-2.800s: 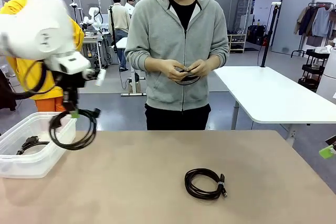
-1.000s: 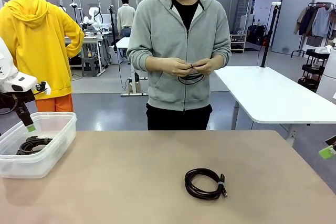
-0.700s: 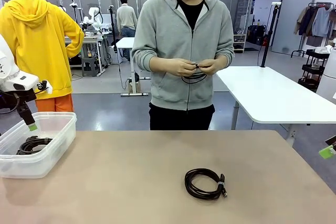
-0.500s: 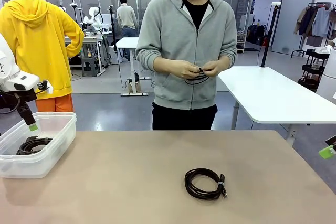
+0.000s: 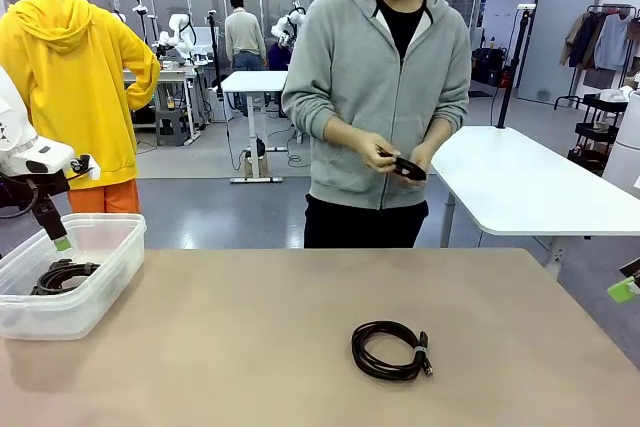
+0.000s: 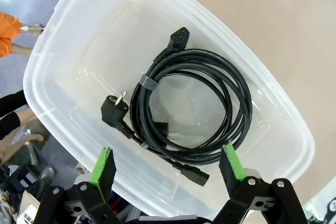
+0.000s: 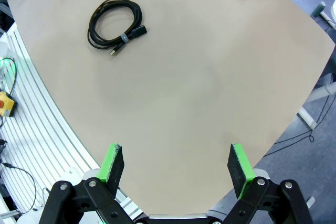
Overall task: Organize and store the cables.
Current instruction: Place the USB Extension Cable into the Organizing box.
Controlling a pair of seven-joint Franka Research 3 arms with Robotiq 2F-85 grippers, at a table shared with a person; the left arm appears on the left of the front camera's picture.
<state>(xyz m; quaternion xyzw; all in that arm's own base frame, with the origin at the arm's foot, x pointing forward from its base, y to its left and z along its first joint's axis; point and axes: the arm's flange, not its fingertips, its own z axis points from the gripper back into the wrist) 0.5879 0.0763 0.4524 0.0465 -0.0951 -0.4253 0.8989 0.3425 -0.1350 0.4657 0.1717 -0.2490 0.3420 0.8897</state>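
Note:
A thick black coiled cable (image 6: 191, 108) with plug ends lies inside the clear plastic bin (image 6: 68, 30); the same cable (image 5: 62, 274) rests in the bin (image 5: 100, 292) at the table's left edge. My left gripper (image 6: 168, 163) hangs open above it, fingers apart and holding nothing; one green-tipped finger (image 5: 60, 241) pokes over the bin. A thinner coiled cable (image 5: 390, 350) lies on the table right of centre, the same cable (image 7: 113, 23) far ahead of my open right gripper (image 7: 176, 163). The person holds a small black coil (image 5: 407, 167) in both hands.
The tan table (image 5: 250, 347) has bare surface between the bin and the loose coil. A white table (image 5: 520, 187) stands behind at the right. The right gripper's green pad (image 5: 622, 290) peeks in at the right edge.
The left gripper has finished opening over the bin after moving across and down to it. The person has stepped to the right and lowered the small coil in their hands.

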